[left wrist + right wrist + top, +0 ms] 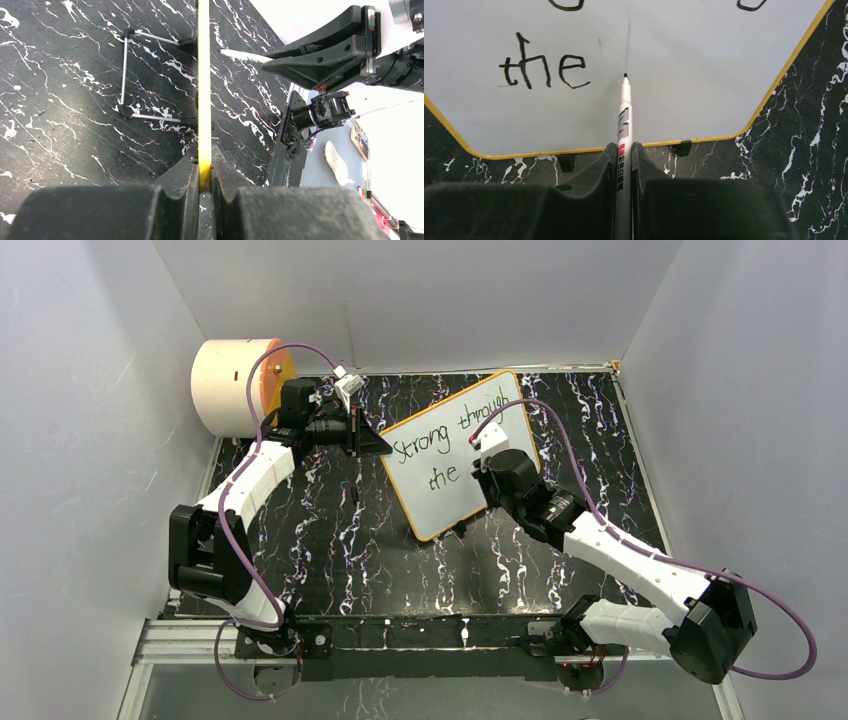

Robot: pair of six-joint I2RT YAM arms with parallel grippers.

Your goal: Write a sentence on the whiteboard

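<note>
Already, the whiteboard [445,508] reads "Strong through the", seemingly unfinished. Left end effector [204,160] clamps its edge; right end effector [624,146] grasps a marker [624,115], tip ahead.

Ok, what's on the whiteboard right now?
Handwritten "Strong through the" on the whiteboard, and the marker tip just right of "the". Overhead, the right gripper hides the board beneath it.

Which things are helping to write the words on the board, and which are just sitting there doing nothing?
For the job:
- whiteboard, already reading "Strong through the"
- marker, tip at the board
- right claw, shut on the marker
- left claw, shut on the whiteboard's yellow edge

Just lying about:
- cream cylinder with an orange face, in the far left corner
</note>
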